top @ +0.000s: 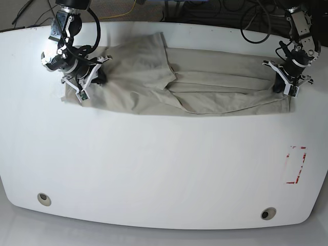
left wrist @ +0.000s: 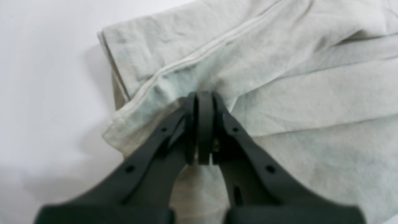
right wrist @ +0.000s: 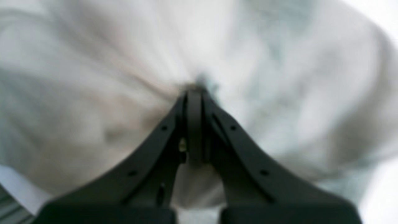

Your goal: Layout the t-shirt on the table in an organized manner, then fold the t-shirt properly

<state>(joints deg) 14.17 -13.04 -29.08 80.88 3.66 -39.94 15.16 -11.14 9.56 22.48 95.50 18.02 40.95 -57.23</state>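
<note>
Cloth is pinched tight in both of my grippers: the left gripper [left wrist: 203, 98] at the right of the base view and the right gripper [right wrist: 194, 90] at the upper left are each clamped on the t-shirt [top: 205, 84]. I see the t-shirt stretched long across the top of the table [top: 154, 164] between them.
</note>
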